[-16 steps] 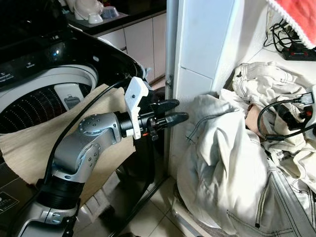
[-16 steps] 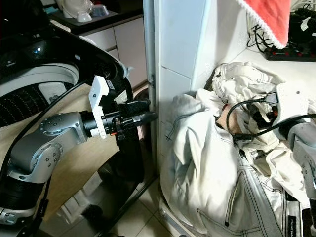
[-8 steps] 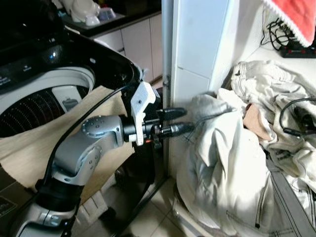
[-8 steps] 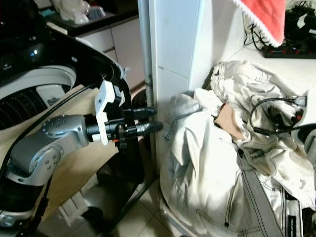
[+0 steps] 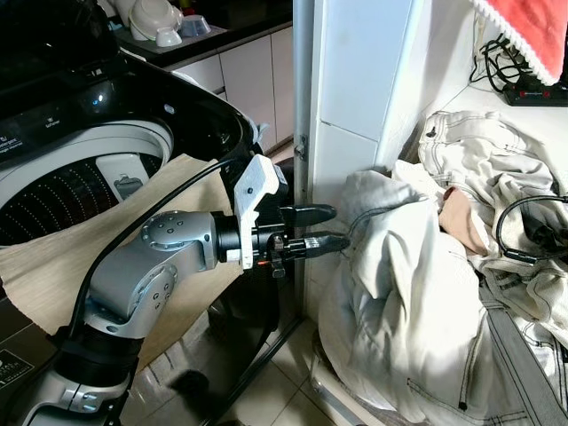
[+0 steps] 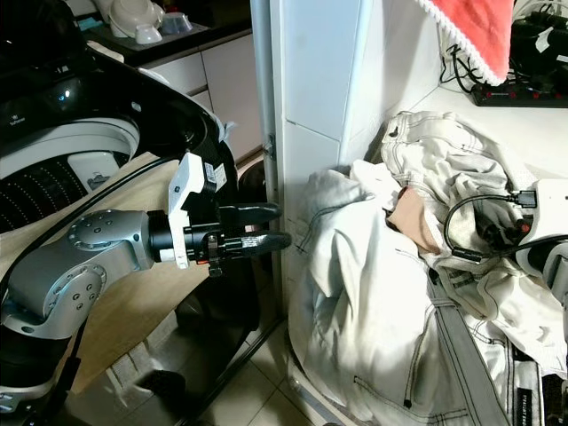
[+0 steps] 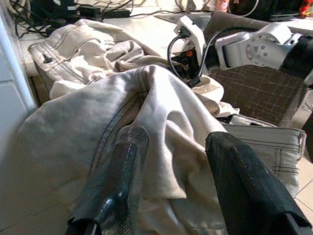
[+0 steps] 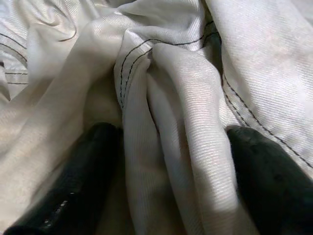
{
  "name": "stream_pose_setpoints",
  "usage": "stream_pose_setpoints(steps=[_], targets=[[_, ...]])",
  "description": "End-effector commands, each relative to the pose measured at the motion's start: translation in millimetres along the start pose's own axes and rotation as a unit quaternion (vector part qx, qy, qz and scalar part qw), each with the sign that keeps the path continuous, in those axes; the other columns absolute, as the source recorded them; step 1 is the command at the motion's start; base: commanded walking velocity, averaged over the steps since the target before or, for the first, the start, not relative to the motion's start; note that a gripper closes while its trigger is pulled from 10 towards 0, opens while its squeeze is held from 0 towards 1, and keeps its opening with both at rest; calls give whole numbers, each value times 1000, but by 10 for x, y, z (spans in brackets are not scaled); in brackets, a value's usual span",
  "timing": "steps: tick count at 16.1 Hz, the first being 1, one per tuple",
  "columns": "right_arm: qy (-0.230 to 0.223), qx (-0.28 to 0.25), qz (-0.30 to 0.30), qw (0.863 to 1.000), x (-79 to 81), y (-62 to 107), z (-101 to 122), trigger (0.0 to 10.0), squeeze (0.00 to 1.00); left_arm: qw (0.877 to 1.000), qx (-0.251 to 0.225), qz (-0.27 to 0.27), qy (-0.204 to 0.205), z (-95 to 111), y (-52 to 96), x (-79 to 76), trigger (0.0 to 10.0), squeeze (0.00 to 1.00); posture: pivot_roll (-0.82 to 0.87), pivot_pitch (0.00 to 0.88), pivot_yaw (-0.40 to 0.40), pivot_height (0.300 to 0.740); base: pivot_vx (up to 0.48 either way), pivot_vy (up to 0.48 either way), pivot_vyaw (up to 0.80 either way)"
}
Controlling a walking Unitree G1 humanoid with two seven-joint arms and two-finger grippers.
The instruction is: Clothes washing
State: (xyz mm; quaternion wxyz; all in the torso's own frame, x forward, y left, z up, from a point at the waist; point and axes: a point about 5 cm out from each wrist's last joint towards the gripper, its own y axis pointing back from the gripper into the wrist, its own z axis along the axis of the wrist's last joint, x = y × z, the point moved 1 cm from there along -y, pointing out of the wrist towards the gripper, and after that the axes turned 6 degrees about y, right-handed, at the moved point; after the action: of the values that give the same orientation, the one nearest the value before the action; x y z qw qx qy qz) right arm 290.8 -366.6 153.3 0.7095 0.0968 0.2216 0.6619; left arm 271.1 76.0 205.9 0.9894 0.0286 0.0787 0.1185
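A heap of cream denim clothes (image 5: 417, 293) lies on a low surface right of a white tiled pillar (image 5: 364, 80), spilling toward the floor. My left gripper (image 5: 338, 226) reaches out from the washer side, open, its fingertips just short of the heap's near fold; in the left wrist view the gripper (image 7: 177, 139) frames that fold. My right gripper (image 8: 166, 161) is open and pressed into the heap, its fingers (image 8: 73, 186) straddling a stitched ridge of cloth. Its white wrist (image 6: 543, 206) shows at the far right. The top-loading washing machine (image 5: 80, 169) stands open on the left.
A beige cloth (image 5: 106, 257) hangs over the washer's front edge. A red towel (image 5: 532, 35) and a power strip with cables (image 5: 532, 89) sit at the top right. Dishes (image 5: 164, 22) stand on the back counter. Tiled floor (image 5: 266, 390) shows below the pillar.
My left gripper has edged closer to the heap's near fold. My right wrist has shifted toward the right edge. The camera swayed slightly.
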Motion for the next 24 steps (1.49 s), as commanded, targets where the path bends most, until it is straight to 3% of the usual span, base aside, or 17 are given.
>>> stream_pose_setpoints(steps=[1, 7, 14, 19, 22, 23, 24], targets=[[-2, 0, 6, 1000, 0, -5, 27, 0, 0, 1000, 6, -10, 0, 5, -1, -28, 10000, 0, -189, 0, 73, 740, 0, 0, 0], [0, 1, 16, 1000, 35, -12, 24, 0, 0, 1000, 4, -17, 3, 15, -3, -52, 10000, 0, -189, 0, 74, 740, 0, 0, 0], [4, -42, 3, 999, -1, 94, 234, 0, 0, 1000, -12, -23, 4, 55, -16, -63, 10000, 0, -196, 0, 70, 740, 0, 0, 0], [-1, -143, -14, 990, -127, 457, 747, 0, 0, 1000, -28, -6, -1, 94, -36, -16, 10000, 0, -207, 0, 75, 740, 0, 0, 0], [-18, -224, 42, 974, -75, 756, 1158, 0, 0, 999, -37, 1, -2, 121, -45, 8, 10000, 0, -216, 0, 72, 740, 0, 0, 0], [-3, -216, 52, 975, -58, 780, 1155, 0, 0, 999, -38, 1, -3, 121, -49, 7, 10000, 0, -217, 0, 71, 740, 0, 0, 0], [40, -171, 33, 984, -86, 747, 1030, 0, 0, 999, -39, -1, -2, 118, -56, 1, 10000, 0, -219, 0, 70, 740, 0, 0, 0]])
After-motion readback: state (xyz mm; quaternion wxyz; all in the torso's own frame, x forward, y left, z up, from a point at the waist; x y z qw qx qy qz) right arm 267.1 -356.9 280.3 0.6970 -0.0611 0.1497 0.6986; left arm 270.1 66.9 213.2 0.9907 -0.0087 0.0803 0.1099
